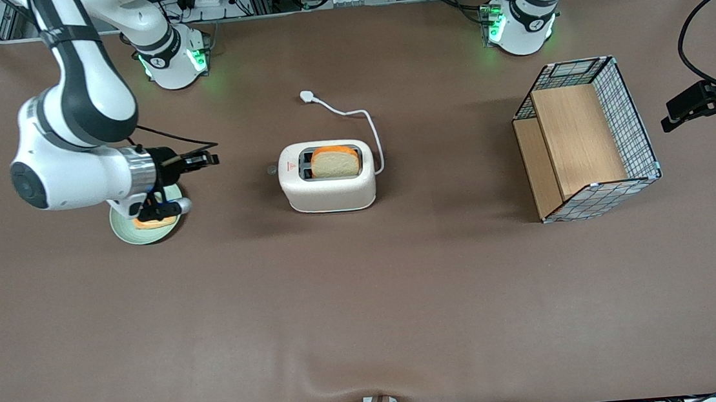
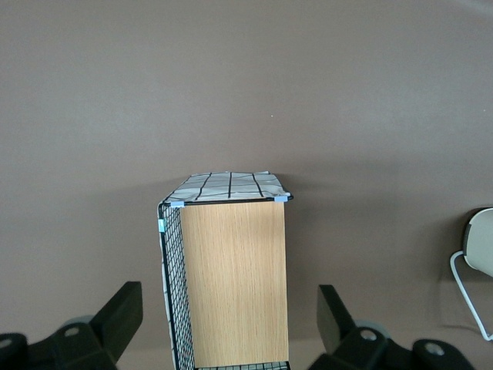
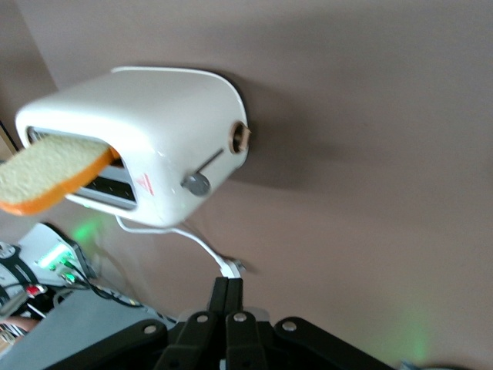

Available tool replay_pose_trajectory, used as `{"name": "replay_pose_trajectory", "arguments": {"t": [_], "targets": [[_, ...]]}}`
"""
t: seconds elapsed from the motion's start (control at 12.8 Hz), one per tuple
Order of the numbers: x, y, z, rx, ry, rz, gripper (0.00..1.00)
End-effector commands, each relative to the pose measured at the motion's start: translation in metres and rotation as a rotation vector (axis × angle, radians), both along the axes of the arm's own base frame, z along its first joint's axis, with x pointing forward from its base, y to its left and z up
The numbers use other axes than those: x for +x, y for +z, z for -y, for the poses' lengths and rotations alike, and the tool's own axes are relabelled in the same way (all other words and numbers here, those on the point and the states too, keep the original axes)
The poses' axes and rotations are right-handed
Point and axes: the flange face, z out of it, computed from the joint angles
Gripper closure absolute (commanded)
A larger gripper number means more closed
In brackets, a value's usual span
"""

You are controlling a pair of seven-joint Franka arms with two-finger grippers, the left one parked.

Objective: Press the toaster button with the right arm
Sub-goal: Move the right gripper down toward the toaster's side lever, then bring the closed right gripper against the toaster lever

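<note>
There is one toaster (image 1: 328, 184) with one slice of bread (image 1: 334, 162) in it, one toaster button (image 1: 271, 169) on its narrow end facing the gripper (image 1: 212, 158), and one cord with one plug (image 1: 307, 96). Just beside the one gripper, whose fingers are pressed together, lies one green plate (image 1: 124, 229). Far from the gripper, past the toaster, stands one wire basket (image 1: 586, 137).

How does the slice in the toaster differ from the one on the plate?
The toaster slice stands upright in a slot, only its top visible; the plate slice lies flat, mostly hidden under the right arm's gripper, whose fingers are shut and pointing at the toaster. Both show an orange crust.
</note>
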Motion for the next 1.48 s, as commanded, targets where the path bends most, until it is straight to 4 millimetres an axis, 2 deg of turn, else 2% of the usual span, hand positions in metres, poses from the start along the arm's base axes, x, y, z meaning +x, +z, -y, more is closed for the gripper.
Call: {"name": "replay_pose_trajectory", "arguments": {"t": [0.0,0.31,0.55,0.78,1.4], "targets": [[-0.01,-0.015,-0.011,0.048,-0.022,0.044,1.0],[-0.023,-0.042,-0.031,0.112,-0.06,0.102,1.0],[-0.034,-0.061,-0.039,0.159,-0.054,0.158,1.0],[-0.039,-0.073,-0.039,0.221,-0.063,0.176,1.0],[-0.042,-0.096,-0.043,0.244,-0.098,0.153,1.0]]}}
